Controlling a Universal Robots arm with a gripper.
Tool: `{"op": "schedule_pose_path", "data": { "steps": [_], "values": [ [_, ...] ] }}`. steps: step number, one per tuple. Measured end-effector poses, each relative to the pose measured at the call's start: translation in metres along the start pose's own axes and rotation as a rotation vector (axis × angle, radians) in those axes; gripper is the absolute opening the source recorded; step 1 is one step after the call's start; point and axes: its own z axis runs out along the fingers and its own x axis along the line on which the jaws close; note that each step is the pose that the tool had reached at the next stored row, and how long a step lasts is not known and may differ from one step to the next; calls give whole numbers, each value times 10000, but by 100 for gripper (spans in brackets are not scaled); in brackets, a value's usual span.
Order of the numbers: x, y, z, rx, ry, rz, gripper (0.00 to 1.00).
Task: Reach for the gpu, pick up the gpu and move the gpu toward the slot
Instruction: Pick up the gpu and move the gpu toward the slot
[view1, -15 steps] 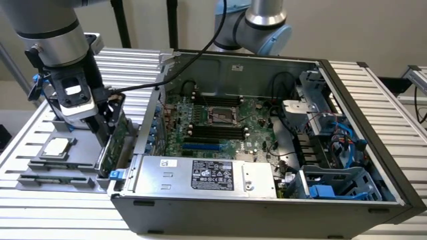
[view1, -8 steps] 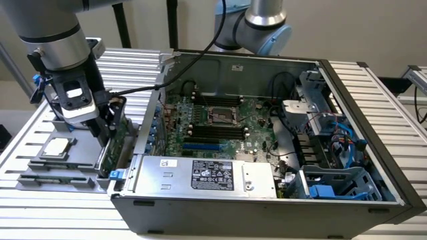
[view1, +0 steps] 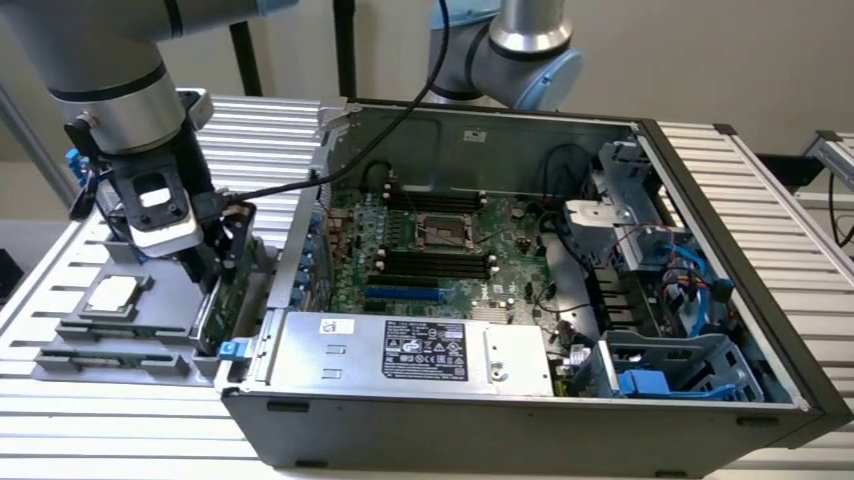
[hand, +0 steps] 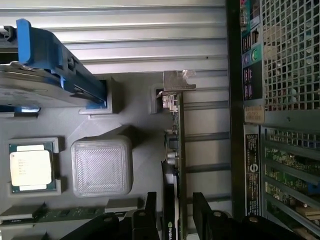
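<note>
GPU (hand: 176, 150) stands on edge in a grey holder tray (view1: 80, 350) at the lower left of the exterior view, just outside the open computer case (view1: 534, 420). Its silvery bracket (hand: 178, 80) is seated in a notch of the tray.

The gripper (hand: 175, 215) is down over the card with one finger on each side. The jaws are wide, with a gap showing between each finger and the board, so nothing is held yet. In the exterior view the gripper (view1: 203, 268) sits low over the tray, beside the case wall.

The main risk, as I judge it, is an uneven close. If one finger meets the board first, it can tip the thin card sideways in the holder or press on the parts mounted along its face. A grip this near one end also looks likely to let the card swing or drag its bracket in the notch when raised.

The case wall (hand: 290, 55) is just beside the card, so any sideways drift could knock the card or a finger against the metal edge. The hard drive in its blue frame (hand: 45, 75) and the square chip (hand: 30, 167) lie well apart and look safe.
</note>
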Motion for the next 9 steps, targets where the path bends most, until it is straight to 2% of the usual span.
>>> {"op": "schedule_pose_path", "data": {
  "steps": [9],
  "values": [
    [14, 1, 54, -21, -12, -268, 42]
  ]
}}
